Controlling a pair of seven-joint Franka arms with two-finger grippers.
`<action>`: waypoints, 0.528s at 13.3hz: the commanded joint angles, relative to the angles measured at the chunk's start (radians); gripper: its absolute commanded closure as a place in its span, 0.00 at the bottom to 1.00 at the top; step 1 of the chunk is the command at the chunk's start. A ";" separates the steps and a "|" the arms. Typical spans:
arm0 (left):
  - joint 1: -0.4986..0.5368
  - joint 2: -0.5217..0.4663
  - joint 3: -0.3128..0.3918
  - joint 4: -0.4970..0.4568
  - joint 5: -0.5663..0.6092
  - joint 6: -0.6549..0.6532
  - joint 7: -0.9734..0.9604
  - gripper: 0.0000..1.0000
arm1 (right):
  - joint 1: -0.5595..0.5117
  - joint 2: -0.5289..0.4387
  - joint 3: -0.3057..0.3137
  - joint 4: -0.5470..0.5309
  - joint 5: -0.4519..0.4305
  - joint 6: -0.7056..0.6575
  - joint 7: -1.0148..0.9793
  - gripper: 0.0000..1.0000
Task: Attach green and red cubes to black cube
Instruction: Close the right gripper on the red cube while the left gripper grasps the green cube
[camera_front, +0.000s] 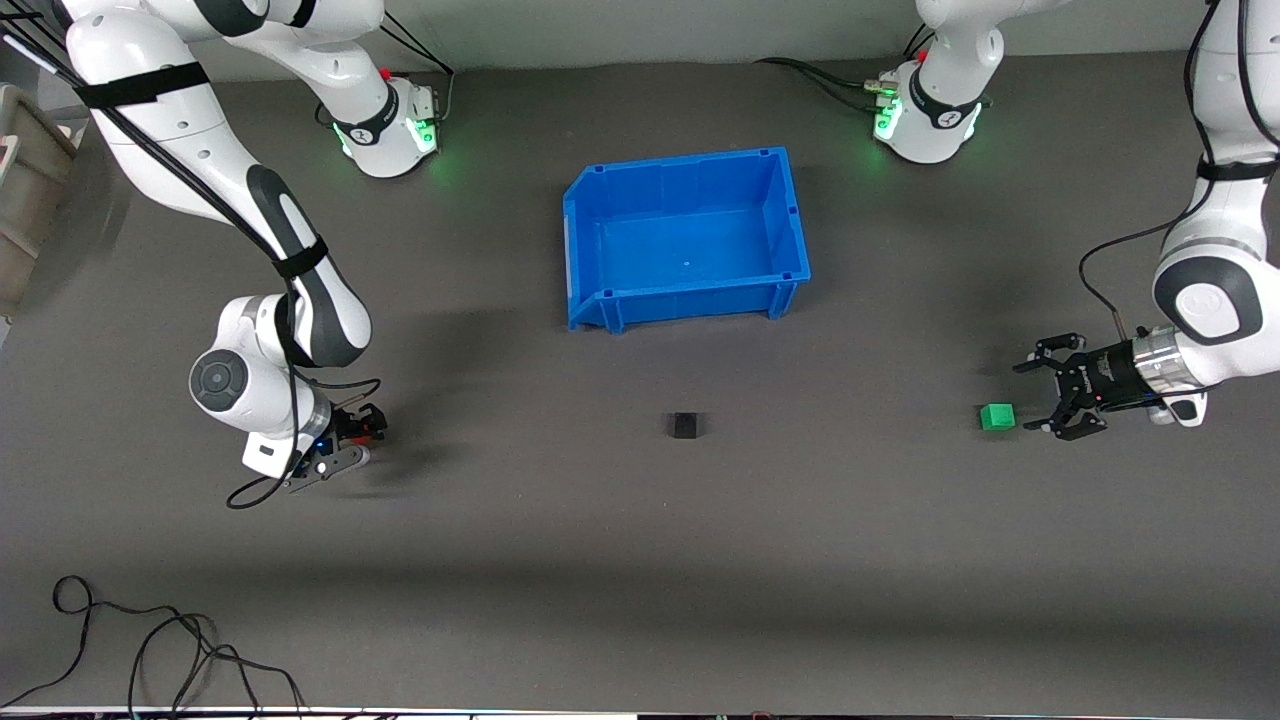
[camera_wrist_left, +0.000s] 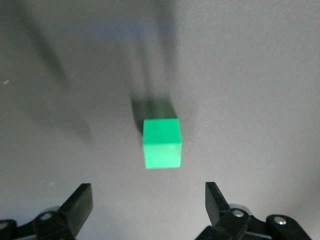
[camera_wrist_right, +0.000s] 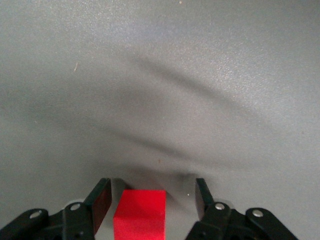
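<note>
Right wrist view: your right tool half-closed around small red cube, one finger nearer; may skew it. Left tool wide.

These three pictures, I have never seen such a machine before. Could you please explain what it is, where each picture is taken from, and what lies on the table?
You see two white robot arms at a dark grey table. The wide picture comes from a high camera facing them; the other two come from cameras on each arm's wrist.

On the table stand an empty blue plastic bin, a small matte black cube nearer the camera, a small bright green cube toward the left arm's end, and a small bright red cube toward the right arm's end.

The left gripper is open, close to the green cube, not yet around it. The right gripper is low at the table with the red cube between its fingers; gaps show at both sides, so nothing is held yet.
</note>
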 joint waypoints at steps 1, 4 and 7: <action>0.030 0.040 -0.008 -0.005 -0.057 0.031 0.106 0.00 | 0.004 -0.032 -0.003 -0.034 0.029 0.012 -0.012 0.38; 0.029 0.070 -0.011 -0.004 -0.069 0.057 0.111 0.00 | 0.002 -0.034 -0.003 -0.036 0.039 0.006 -0.011 0.38; 0.016 0.085 -0.013 -0.001 -0.092 0.065 0.113 0.00 | 0.004 -0.035 -0.003 -0.036 0.075 -0.002 -0.011 0.49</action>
